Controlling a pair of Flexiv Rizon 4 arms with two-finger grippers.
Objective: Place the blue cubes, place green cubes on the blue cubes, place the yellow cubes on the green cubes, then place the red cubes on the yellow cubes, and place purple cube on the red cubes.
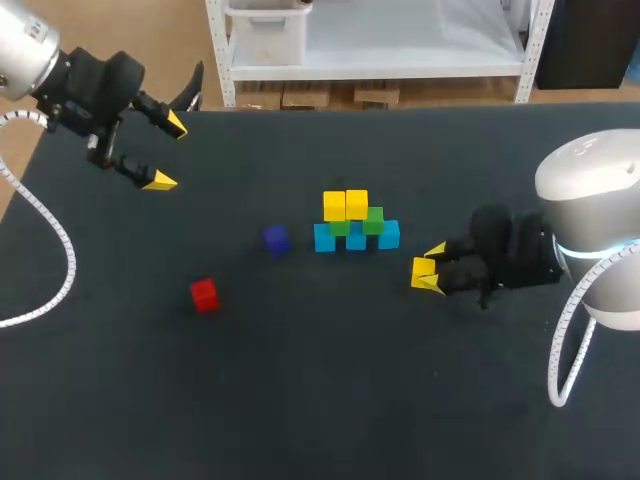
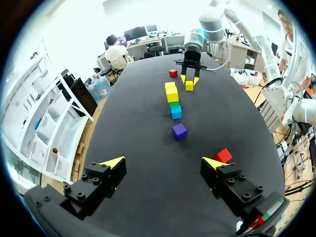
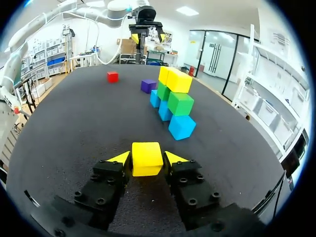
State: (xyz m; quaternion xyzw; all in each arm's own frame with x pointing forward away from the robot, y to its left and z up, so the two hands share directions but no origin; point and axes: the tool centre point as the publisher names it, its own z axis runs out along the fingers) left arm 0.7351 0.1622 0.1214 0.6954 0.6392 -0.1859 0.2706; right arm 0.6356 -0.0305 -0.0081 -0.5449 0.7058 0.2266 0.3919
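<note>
- Closest to us was our right gripper point(image 3: 146, 159), with its two fingers pressed on a yellow cube point(image 3: 146, 163) from both sides. It was low over the table point(image 1: 320, 400), just beside the stack point(image 1: 355, 225).
- We saw that the stack had blue cubes point(image 3: 181, 127) at the bottom, green cubes point(image 3: 180, 103) on them and two yellow cubes point(image 3: 178, 81) on top. We judged this stack to be the main thing at risk. The held cube had to go up to the yellow level, and a finger or a cube edge coming in too low could push the upper cubes off.
- We also feared the release. Fingers opening close against a neighbouring yellow cube could knock it, and a cube set down off-centre could tip from its green support.
- Our left gripper point(image 1: 168, 152) was wide open and held nothing, well apart from the stack on the side opposite the right gripper. It was no danger there, but we thought two arms working at the stack together could collide.
- A purple cube point(image 1: 276, 239) lay loose near the stack, and a red cube point(image 1: 204, 295) lay farther from the stack beyond it. We judged that a low sweep of an arm could shift either one.
</note>
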